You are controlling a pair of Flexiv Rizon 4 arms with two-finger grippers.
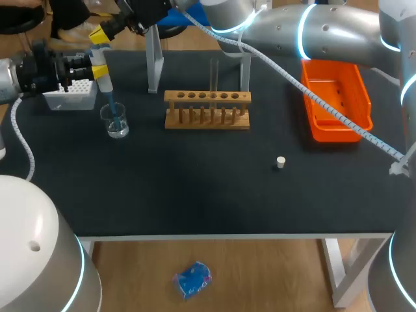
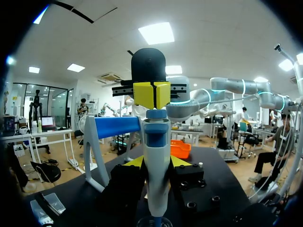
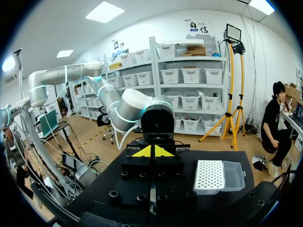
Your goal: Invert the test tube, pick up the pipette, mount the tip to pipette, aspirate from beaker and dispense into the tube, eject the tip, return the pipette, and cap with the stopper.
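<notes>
One white-and-blue pipette point(image 1: 104, 83), blue tip point(image 1: 113, 109) in the beaker point(image 1: 123, 129), left tool point(image 2: 157, 161) tight around it, right tool point(image 3: 151, 152) closed above.

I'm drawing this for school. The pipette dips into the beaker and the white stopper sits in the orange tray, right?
Not quite. The pipette does dip into the beaker, but the white stopper sits on the black table, apart from the orange tray. The head view shows it.
</notes>
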